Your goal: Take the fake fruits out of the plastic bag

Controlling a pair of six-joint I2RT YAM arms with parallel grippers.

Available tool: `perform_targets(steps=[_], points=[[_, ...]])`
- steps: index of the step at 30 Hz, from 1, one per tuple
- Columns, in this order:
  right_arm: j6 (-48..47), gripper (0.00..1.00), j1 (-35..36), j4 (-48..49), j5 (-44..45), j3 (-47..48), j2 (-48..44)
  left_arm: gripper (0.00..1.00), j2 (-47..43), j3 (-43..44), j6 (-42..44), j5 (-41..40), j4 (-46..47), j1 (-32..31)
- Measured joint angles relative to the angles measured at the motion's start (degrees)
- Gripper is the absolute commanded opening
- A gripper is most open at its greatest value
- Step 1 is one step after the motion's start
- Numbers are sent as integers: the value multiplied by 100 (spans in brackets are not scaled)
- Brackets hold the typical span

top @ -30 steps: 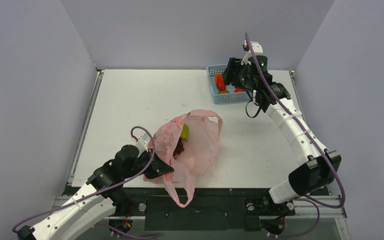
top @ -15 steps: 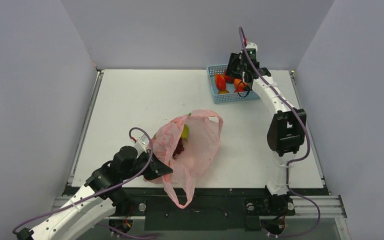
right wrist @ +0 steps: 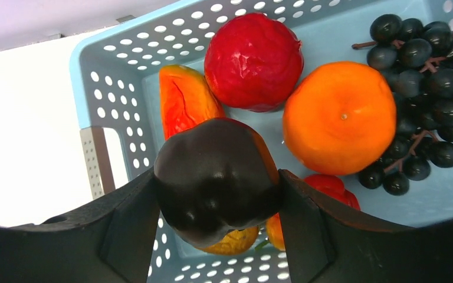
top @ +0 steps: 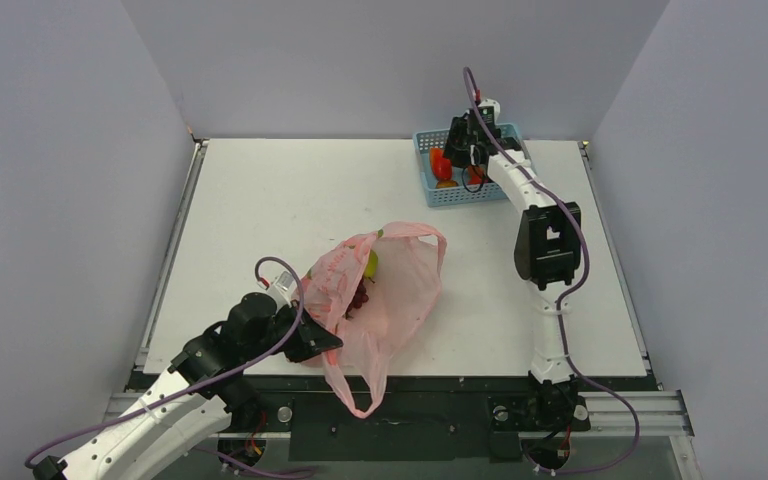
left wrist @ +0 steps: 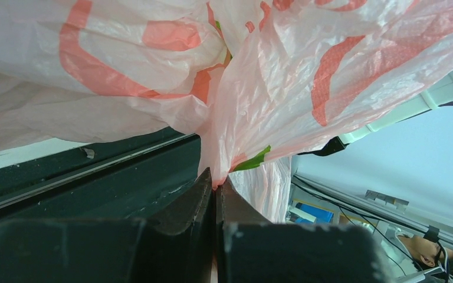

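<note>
The pink plastic bag [top: 400, 290] lies near the table's front edge, its mouth toward the right. Inside it show a yellow-green pear [top: 371, 263] and a dark red grape bunch [top: 359, 296]. My left gripper [top: 326, 346] is shut on the bag's near edge; in the left wrist view the film [left wrist: 153, 88] is pinched between the closed tips of that gripper [left wrist: 215, 180]. My right gripper [top: 463, 150] hangs over the blue basket [top: 460, 197], shut on a small dark round fruit [right wrist: 215, 177], which fills the gap between the fingers [right wrist: 124, 224].
The light blue mesh basket [right wrist: 112, 76] at the back right holds a round red fruit [right wrist: 252, 62], a round orange fruit [right wrist: 339, 118], a black grape bunch [right wrist: 424, 88] and other orange and red pieces. One bag handle [top: 360, 390] hangs over the table's front edge.
The right arm has folded upright and carried the dark fruit left and down, over the basket's inside. The left gripper and the bag have barely shifted.
</note>
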Motion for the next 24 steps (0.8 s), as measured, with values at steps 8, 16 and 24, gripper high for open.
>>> perform_targets(steps=[8, 16, 24], points=[[208, 22, -13, -48, 2, 308, 535, 0, 0, 50, -109, -138, -79, 2], [140, 49, -44, -260, 74, 308, 643, 0, 68, 50, -210, -157, -17, 2], [-61, 86, -44, -498, 129, 459, 658, 0, 24, 33, -278, -157, 26, 2]])
